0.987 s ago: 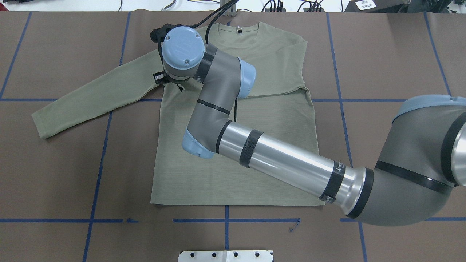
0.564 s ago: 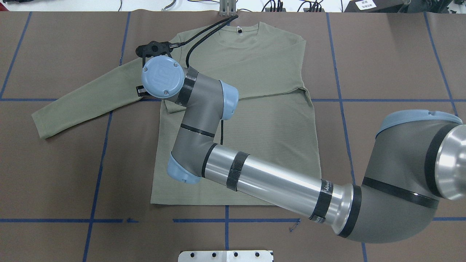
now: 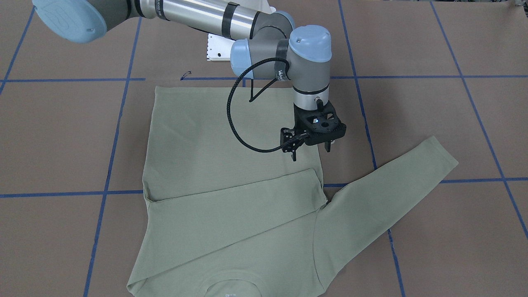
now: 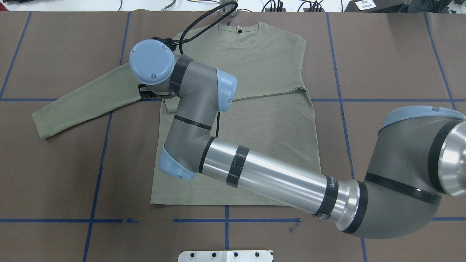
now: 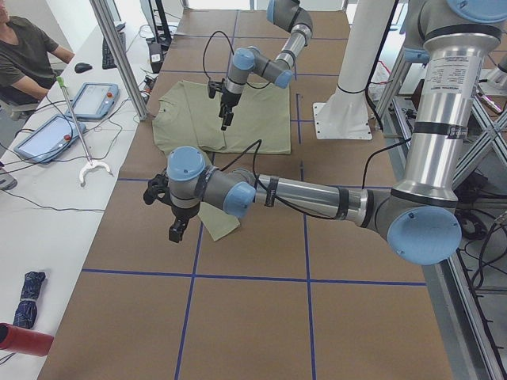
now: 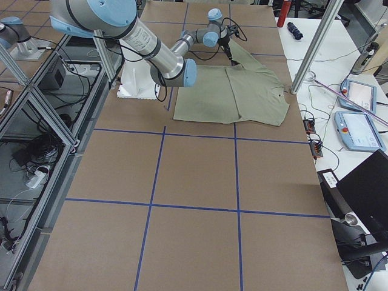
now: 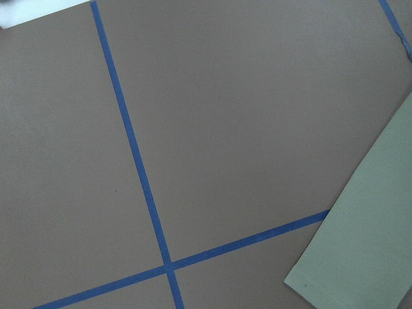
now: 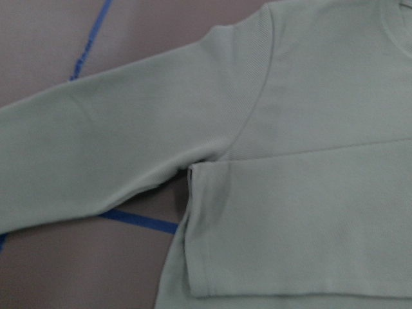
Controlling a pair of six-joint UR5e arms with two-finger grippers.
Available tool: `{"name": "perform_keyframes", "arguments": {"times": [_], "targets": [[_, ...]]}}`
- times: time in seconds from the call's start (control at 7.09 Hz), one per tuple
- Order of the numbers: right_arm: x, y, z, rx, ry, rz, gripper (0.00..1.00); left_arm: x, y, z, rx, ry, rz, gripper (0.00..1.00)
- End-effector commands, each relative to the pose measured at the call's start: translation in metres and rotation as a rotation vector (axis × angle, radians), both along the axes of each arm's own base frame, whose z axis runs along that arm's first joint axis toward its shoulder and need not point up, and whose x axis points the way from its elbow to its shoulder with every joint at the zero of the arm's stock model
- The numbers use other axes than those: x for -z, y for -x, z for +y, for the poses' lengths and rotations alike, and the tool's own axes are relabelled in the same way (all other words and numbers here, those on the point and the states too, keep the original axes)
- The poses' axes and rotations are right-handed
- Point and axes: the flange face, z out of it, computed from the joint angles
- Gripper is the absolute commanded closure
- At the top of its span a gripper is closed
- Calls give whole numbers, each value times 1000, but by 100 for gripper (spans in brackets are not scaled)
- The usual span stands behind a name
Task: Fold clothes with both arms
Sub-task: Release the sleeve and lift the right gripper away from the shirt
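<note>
The pale sage-green shirt [image 4: 255, 120] lies flat on the brown table with its neckline [image 4: 238, 31] and white tag at the far edge. One sleeve is folded across the chest [image 3: 231, 206]. The other sleeve [image 4: 83, 100] lies spread out to the left, and its cuff shows in the left wrist view [image 7: 360, 251]. My right arm reaches across the shirt. My right gripper [image 3: 311, 153] is open and empty, just above the shirt's side edge near the armpit [image 8: 193, 170]. My left gripper [image 5: 174, 229] hangs above the sleeve cuff; I cannot tell whether it is open or shut.
Blue tape lines [image 4: 98, 171] grid the brown table cover. The white base plate [image 4: 225, 255] sits at the near edge. A seated operator [image 5: 24, 55] and tablets [image 5: 91, 99] are at a side table beyond the far edge. Metal frame posts [image 6: 318, 42] stand there too.
My right wrist has shifted only a little, and its gripper has opened. The folded sleeve's cuff has been let go and now lies on the shirt near the armpit.
</note>
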Motion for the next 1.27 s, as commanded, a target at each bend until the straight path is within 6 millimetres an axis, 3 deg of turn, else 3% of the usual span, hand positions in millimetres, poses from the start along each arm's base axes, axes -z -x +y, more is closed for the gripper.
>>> {"name": "perform_keyframes", "arguments": {"times": [0.0, 0.14, 0.42, 0.56, 0.85, 0.99, 1.13], "targets": [[-75, -110, -34, -9, 123, 48, 0, -26, -20, 43, 162, 81, 102, 0], [-127, -168, -56, -6, 197, 36, 0, -32, -45, 57, 206, 98, 99, 0], [-217, -276, -65, 89, 171, 80, 0, -38, -92, 92, 289, 200, 161, 0], [-247, -319, -71, 141, 151, 160, 0, -35, -122, 99, 337, 247, 165, 0], [-283, -377, -89, 195, 193, 211, 0, -31, -187, 109, 419, 291, 130, 0], [-313, -396, -82, 250, 180, 182, 0, -33, -213, 114, 444, 296, 109, 0], [-321, -407, -80, 246, 178, 179, 0, -39, -224, 113, 446, 290, 89, 0]]}}
